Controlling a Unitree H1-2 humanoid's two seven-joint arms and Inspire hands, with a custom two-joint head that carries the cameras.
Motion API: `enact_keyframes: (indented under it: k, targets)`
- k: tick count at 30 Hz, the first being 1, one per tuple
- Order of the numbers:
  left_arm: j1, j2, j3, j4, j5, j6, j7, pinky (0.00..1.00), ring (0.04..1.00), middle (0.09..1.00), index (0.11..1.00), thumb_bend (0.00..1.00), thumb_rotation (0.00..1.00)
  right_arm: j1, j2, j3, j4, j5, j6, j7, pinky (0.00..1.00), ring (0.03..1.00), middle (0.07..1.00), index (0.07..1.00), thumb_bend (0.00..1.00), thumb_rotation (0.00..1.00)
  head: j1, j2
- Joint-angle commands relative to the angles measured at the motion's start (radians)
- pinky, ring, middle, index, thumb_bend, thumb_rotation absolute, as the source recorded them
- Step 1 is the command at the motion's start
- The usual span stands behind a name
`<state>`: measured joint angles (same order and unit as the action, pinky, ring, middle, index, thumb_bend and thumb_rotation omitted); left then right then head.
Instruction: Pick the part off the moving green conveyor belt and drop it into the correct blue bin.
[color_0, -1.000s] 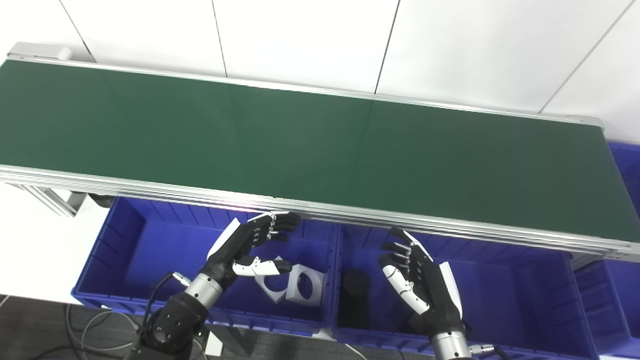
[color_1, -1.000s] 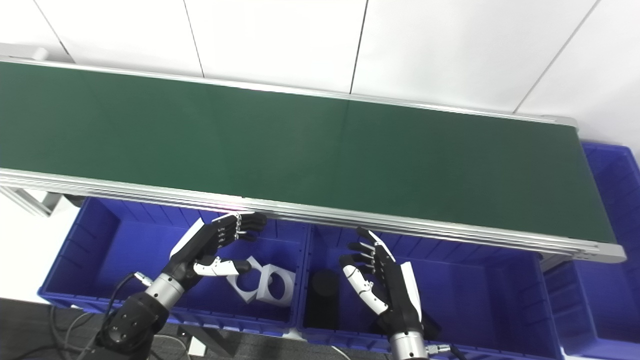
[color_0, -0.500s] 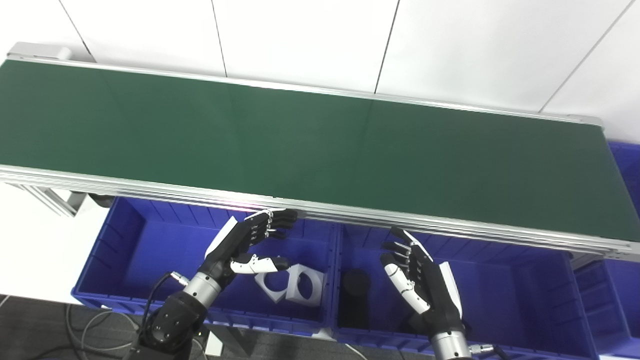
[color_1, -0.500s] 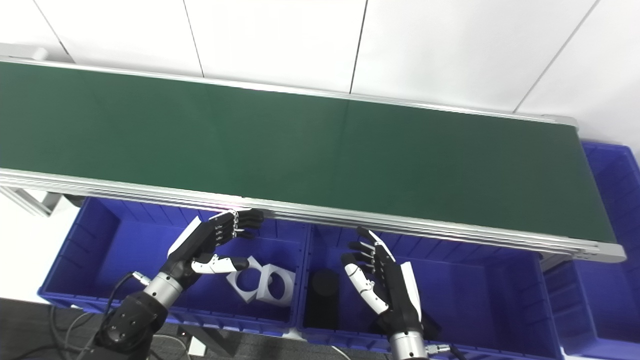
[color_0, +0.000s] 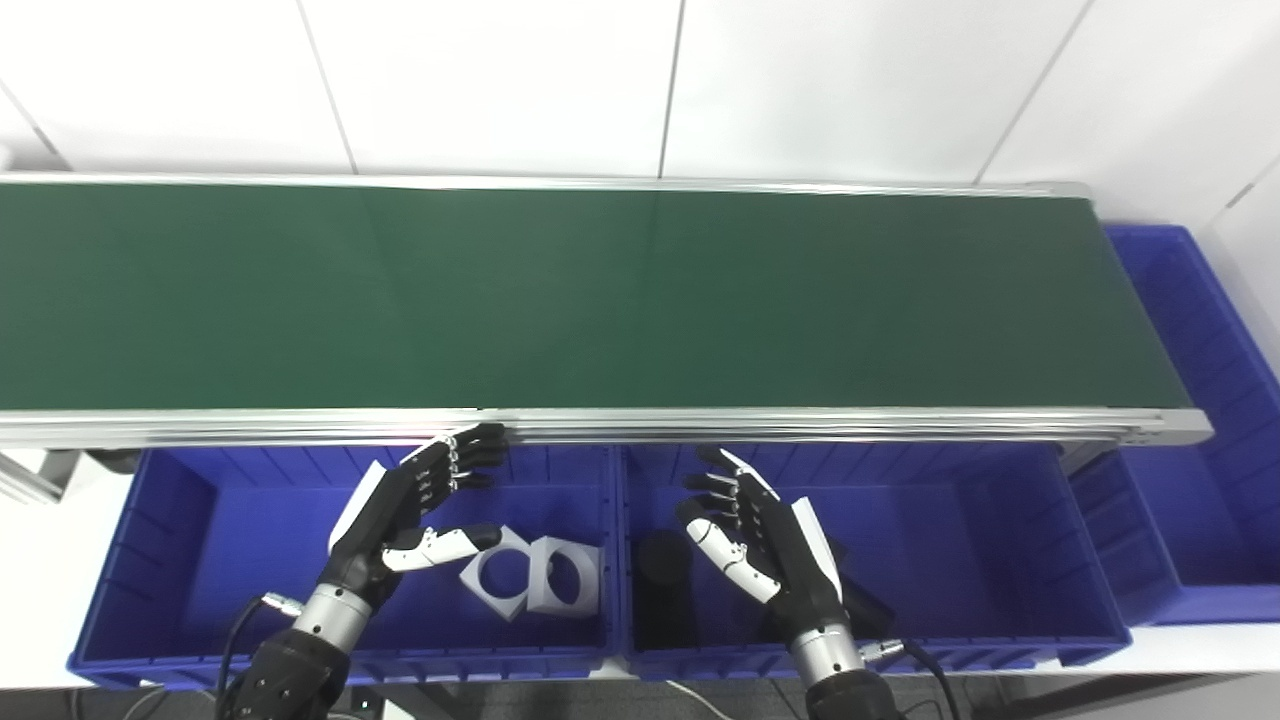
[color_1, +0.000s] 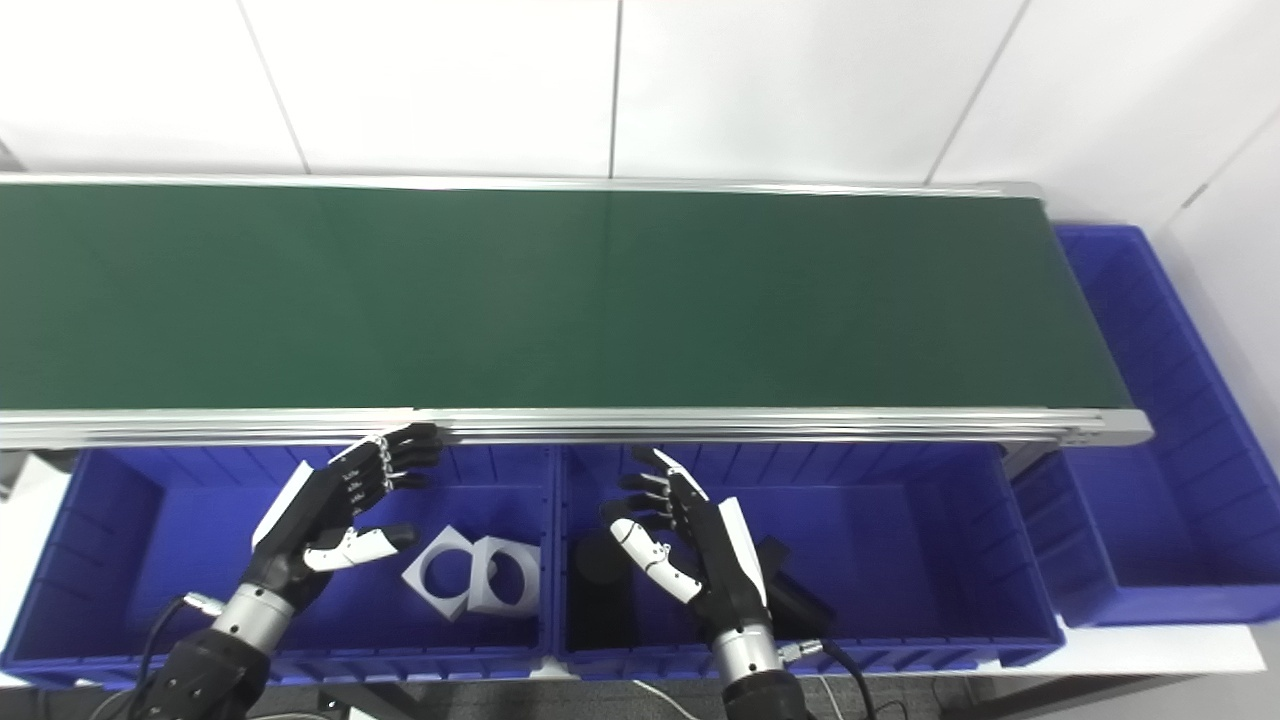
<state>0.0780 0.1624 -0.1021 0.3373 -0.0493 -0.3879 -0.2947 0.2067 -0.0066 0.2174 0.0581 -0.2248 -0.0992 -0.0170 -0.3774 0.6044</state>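
Parts: two white ones (color_0: 530, 588) lie in the left bin (color_0: 180, 560), a black one (color_0: 663, 590) in the middle bin (color_0: 960, 560). Belt (color_0: 600, 300) is bare. Left hand (color_0: 405, 505) and right hand (color_0: 760, 545) hover spread wide, holding nothing.

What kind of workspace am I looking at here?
Likely a lab mock-up of a factory sorting line: a green conveyor belt against a plain white wall, and blue bins below holding white parts.

The conveyor belt (color_0: 560, 295) is set behind two adjoining bins, the left bin (color_0: 190, 520) holding two square parts (color_0: 530, 585), the right bin (color_0: 960, 540) a cylinder (color_0: 662, 575).
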Motion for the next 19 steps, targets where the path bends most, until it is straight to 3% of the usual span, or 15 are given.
enact_keyframes:
  k: [1,8,19]
  targets:
    - [-0.014,0.014,0.006,-0.017,-0.017,-0.042,-0.008,0.72,0.776,0.787,0.795,0.94,0.48,-0.012,0.008,0.002,-0.019,0.009,-0.064,-0.002,0.68,0.733,0.766,0.866,0.45,0.55,-0.011,0.001]
    - [-0.023,0.023,0.018,0.003,-0.015,-0.066,-0.009,0.69,0.77,0.789,0.792,0.92,0.48,-0.023,0.015,0.012,-0.011,-0.014,-0.056,-0.012,0.68,0.735,0.774,0.865,0.47,0.58,-0.096,-0.009]
    - [-0.031,0.02,0.019,0.041,-0.021,-0.08,-0.014,0.7,0.761,0.775,0.784,0.96,0.51,-0.02,0.011,0.002,0.001,-0.003,-0.072,-0.01,0.69,0.741,0.774,0.866,0.46,0.58,-0.012,-0.006]
